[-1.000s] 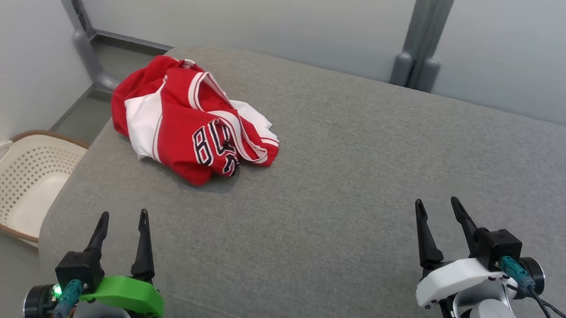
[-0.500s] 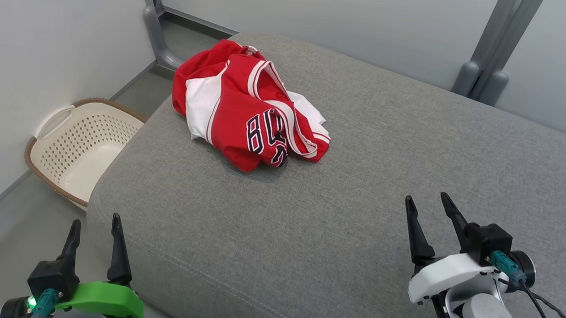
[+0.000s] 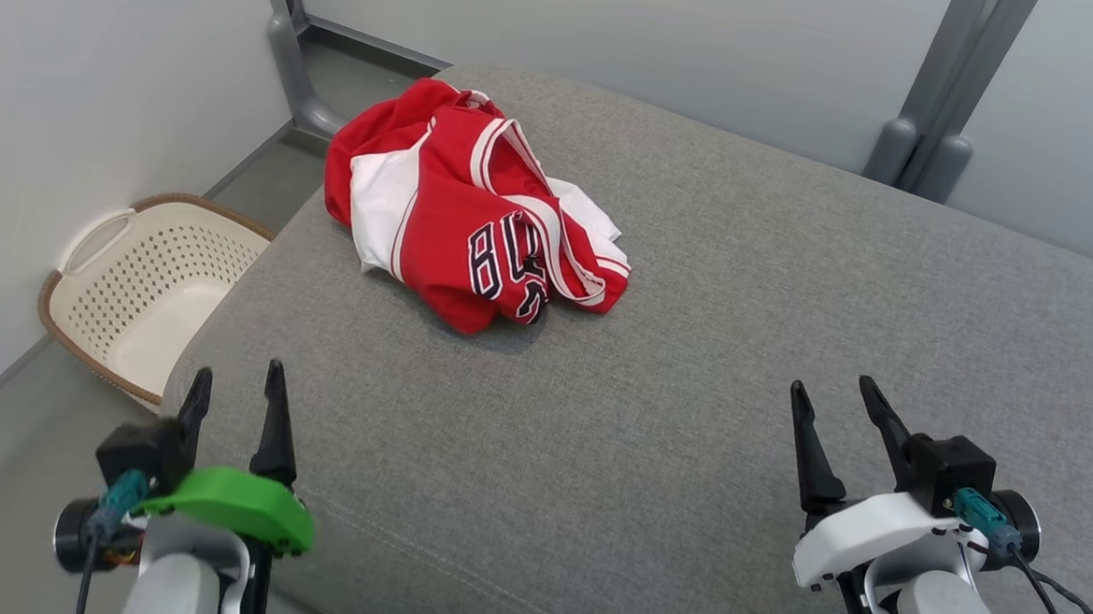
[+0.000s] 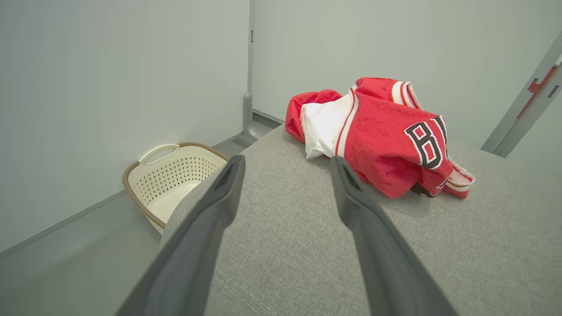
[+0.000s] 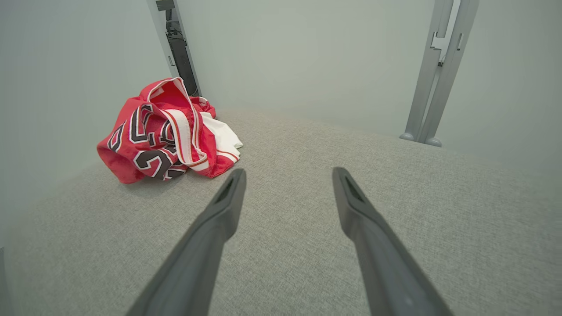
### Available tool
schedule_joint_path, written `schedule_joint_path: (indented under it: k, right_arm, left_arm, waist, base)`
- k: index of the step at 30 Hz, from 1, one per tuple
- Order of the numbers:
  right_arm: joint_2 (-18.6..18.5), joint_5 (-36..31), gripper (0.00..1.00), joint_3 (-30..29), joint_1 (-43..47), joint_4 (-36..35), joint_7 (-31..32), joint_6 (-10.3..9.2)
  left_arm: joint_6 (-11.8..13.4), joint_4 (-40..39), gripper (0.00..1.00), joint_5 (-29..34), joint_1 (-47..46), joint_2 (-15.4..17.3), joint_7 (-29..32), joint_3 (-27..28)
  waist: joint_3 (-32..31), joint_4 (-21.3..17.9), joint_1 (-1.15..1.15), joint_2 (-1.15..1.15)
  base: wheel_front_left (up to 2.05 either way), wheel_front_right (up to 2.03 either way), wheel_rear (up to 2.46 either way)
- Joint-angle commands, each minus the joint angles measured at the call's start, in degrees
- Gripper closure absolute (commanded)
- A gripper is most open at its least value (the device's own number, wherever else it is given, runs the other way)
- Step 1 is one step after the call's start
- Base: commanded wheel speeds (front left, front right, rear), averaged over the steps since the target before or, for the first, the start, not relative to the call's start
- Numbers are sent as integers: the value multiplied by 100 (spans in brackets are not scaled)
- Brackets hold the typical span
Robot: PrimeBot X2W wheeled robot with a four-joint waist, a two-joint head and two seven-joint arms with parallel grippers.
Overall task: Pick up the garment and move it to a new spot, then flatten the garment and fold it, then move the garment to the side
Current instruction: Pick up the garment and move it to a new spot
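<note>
Lying crumpled at about 11 o'clock in the head view, the garment (image 3: 471,233) is a red jersey with white panels, white trim and dark outlined lettering, bunched into a loose heap near the far left corner of the grey cushion (image 3: 695,333). Part of it drapes toward the cushion's left edge, and neither pincer touches it

At 7 o'clock in that view the left pincer (image 3: 237,373), on its green wrist housing, hovers over the cushion's near left corner, its two dark fingers apart and pointing toward 12 o'clock with nothing between them. In the left wrist view the same pincer (image 4: 286,160) stands spread, with bare cushion between the fingers and the garment (image 4: 377,145) beyond the right finger at about 1 o'clock, well apart from the tips

At 5 o'clock in the head view the right pincer (image 3: 830,387), on its white housing, is also spread and empty above the near right part of the cushion. Its own wrist view shows the fingers (image 5: 219,219) parted over grey fabric, with the garment (image 5: 162,136) at about 10 o'clock, well apart

A cream perforated basket (image 3: 184,260) with a brown rim sits on the floor at 9 o'clock, just beside the cushion's left edge. Pale walls stand behind, with a grey post (image 3: 951,76) at 1 o'clock
</note>
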Motion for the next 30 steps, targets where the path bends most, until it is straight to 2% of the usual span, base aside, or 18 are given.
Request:
schedule_joint_path:
  k: [1,8,14,22,30]
  right_arm:
    - [-20,-11,0,11,42,-30,-17,2]
    - [-21,-112,0,155,-131,-90,13,1]
    - [-22,-178,0,333,-260,-137,94,1]
    - [-20,-344,0,406,-435,-294,218,1]
    - [-18,-401,0,361,-521,-510,282,1]
  left_arm:
    - [-35,171,0,-55,-310,29,102,-21]
    - [-149,1422,0,-588,-1728,26,990,-32]
    - [-65,2307,0,-1062,-2587,24,1863,27]
    - [159,3010,0,-1308,-3289,238,2446,199]
    - [293,3345,0,-1481,-3750,330,2766,283]
  waist:
    - [40,-108,0,0]
    - [272,-585,0,0]
    - [524,-1112,0,0]
    - [912,-1758,0,0]
    - [1353,-2069,0,0]
  base:
    - [0,0,0]
    - [0,0,0]
    - [0,0,0]
    - [0,0,0]
    - [0,0,0]
